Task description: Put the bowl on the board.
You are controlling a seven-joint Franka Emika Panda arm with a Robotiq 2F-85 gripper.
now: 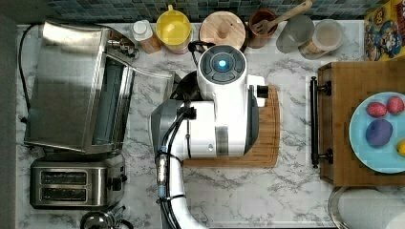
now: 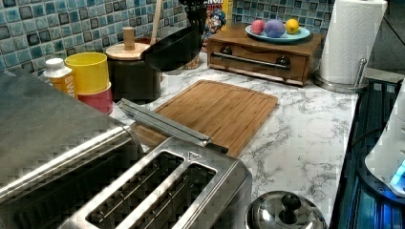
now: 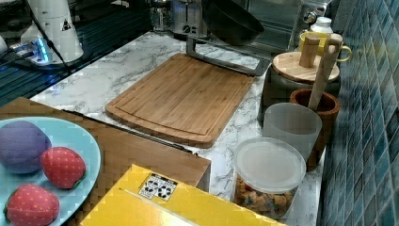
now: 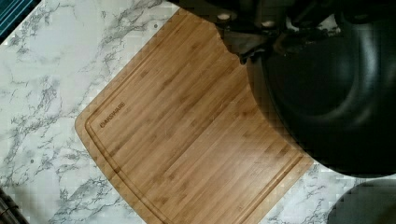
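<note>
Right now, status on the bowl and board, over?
Gripper shut on the bowl's rim. Bowl held tilted in the air above the board's far end. Board bare, nothing in the way.

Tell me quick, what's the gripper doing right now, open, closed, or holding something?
Gripper: shut on the small round black bowl, held tilted in the air above the light-brown bamboo cutting board.

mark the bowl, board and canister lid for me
bowl (image 2: pixel 172 47), left view, its dark outer wall
board (image 3: pixel 183 96), right view, middle of its bare top
canister lid (image 1: pixel 222 29), top view, on its knob
</note>
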